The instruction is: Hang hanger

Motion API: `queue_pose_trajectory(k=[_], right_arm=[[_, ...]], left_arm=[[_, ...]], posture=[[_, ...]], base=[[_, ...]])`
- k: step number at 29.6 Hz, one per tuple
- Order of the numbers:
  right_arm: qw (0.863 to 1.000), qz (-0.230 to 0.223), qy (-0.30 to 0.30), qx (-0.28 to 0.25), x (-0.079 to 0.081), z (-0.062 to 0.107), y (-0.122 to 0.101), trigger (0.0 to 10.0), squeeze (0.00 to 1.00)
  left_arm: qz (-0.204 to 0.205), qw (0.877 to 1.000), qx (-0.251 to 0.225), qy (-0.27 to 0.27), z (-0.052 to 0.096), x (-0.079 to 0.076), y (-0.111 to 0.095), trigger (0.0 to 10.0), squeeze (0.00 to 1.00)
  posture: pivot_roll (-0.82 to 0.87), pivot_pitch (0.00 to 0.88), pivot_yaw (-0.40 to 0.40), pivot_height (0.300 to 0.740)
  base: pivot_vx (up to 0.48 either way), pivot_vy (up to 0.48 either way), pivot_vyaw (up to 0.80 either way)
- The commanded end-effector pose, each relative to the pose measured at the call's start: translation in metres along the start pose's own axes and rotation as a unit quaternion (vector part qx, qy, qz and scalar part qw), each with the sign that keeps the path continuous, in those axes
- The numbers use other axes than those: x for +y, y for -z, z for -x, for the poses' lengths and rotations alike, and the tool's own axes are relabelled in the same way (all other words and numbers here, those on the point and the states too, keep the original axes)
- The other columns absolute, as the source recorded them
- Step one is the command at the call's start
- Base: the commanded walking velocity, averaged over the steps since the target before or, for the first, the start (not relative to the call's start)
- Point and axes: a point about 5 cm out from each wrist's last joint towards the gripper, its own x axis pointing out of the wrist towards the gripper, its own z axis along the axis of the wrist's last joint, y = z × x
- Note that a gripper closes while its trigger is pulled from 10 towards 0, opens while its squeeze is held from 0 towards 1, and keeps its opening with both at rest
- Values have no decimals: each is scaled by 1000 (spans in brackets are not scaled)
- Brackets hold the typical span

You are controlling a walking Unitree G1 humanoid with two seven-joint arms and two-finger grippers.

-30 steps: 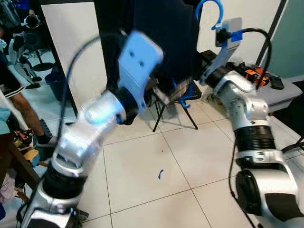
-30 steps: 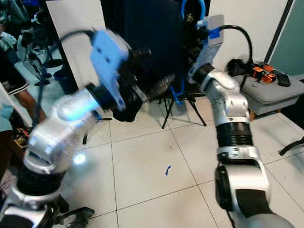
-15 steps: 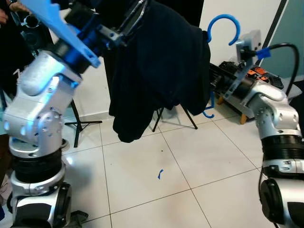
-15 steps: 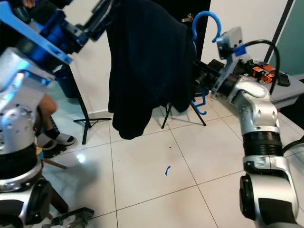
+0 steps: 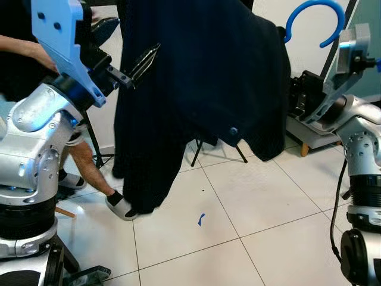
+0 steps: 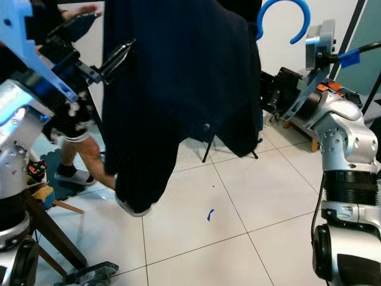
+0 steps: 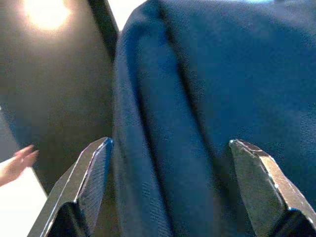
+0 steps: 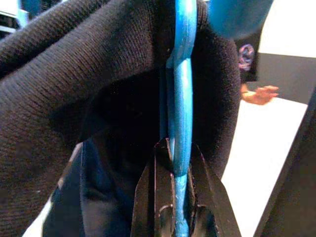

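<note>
Cloth hangs heavy and limp here: a dark garment (image 5: 202, 89) is draped over the blue hanger (image 5: 315, 21), held up in the air between our two arms, above the tiled floor (image 5: 238, 220). Our right end effector (image 8: 175, 187) is pressed together on the hanger's thin blue bar, where the plastic is stiff and gives a firm hold. We judge the plastic smooth, so it could twist in the pinch under the garment's weight. Our left end effector (image 7: 168, 163) stands spread, its fingers (image 7: 94, 173) on either side of a fold of the fabric, not closed on it. The hook stays free at the top for hanging. A person's leg (image 5: 89, 170) stands behind the garment.
</note>
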Motion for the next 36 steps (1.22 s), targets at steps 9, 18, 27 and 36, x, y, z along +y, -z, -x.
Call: queue_pose_trajectory(k=[9, 18, 27, 36], right_arm=[[999, 15, -4, -32, 2, -3, -15, 10000, 0], [995, 22, 94, -20, -17, -1, -15, 10000, 0], [986, 18, 168, -4, -32, 0, -7, 10000, 0], [978, -13, 199, 55, -34, -5, 27, 10000, 0]], left_arm=[[-4, 1000, -8, -13, -1, 6, -3, 0, 0], [-28, 998, -32, -37, 0, 16, -14, 0, 0], [-25, 998, -58, -15, -2, 11, -24, 0, 0], [-12, 995, -93, 32, 0, -3, -36, 3961, 0]], posture=[[-6, 0, 26, 740], [3, 0, 25, 740], [12, 0, 20, 740], [14, 0, 17, 740]], base=[[0, 0, 0], [0, 0, 0], [0, 0, 0], [0, 0, 0]])
